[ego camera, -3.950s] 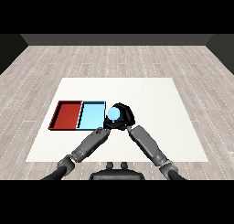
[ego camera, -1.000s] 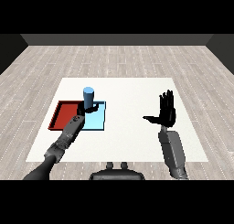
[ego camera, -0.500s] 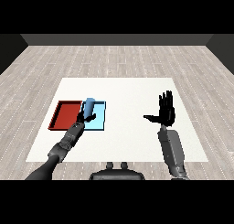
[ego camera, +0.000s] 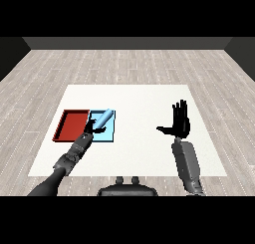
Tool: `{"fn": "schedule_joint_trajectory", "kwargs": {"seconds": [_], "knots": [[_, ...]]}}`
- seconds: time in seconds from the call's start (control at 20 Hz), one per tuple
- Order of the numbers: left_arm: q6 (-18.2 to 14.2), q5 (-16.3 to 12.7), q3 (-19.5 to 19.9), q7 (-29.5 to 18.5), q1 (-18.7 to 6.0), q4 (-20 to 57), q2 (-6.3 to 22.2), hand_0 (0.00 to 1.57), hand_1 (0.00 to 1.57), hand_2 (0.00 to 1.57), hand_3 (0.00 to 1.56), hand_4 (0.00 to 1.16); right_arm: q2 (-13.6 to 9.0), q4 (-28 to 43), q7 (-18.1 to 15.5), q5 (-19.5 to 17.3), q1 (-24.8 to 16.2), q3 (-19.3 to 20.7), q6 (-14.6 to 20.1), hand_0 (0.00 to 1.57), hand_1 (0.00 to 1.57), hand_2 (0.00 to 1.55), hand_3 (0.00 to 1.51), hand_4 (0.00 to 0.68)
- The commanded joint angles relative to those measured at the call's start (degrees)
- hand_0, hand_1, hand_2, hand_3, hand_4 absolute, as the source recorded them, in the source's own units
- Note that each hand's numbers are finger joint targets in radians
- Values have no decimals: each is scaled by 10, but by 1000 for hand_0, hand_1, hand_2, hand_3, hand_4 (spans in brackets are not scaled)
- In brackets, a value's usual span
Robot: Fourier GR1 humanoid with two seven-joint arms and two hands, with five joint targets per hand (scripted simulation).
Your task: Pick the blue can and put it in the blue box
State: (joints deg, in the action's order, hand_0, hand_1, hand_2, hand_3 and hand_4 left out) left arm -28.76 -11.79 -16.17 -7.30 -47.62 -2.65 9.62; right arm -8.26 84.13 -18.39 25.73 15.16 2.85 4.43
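Note:
The blue can (ego camera: 102, 119) lies tilted steeply over the light blue tray (ego camera: 110, 134), its top end pointing up and to the right. My left hand (ego camera: 91, 127) is at the can's lower end, over the tray, with fingers opening around it. The left forearm runs down to the lower left corner. My right hand (ego camera: 179, 121) is raised above the table's right half, fingers straight and spread, palm showing, holding nothing.
The red tray (ego camera: 71, 125) lies directly left of the light blue tray, touching it, on the white table (ego camera: 139, 101). Wooden floor surrounds the table on all sides.
The can stood upright over the blue tray a second ago; it has since tipped over to the right and sunk lower. The left hand has dropped with it. The right hand has barely moved.

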Motion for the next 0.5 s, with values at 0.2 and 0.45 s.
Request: {"fn": "schedule_joint_trajectory", "kwargs": {"seconds": [0.2,0.45], "knots": [[-82,-26,43,-49,-1,-13,15,0,0,0,0,0,15,-2,-15,1,0,-4,-11,0,0,0,0,0],[-128,-61,87,-194,16,-98,-2,0,0,0,0,0,12,-9,-13,9,13,-1,-24,0,0,0,0,0]]}}
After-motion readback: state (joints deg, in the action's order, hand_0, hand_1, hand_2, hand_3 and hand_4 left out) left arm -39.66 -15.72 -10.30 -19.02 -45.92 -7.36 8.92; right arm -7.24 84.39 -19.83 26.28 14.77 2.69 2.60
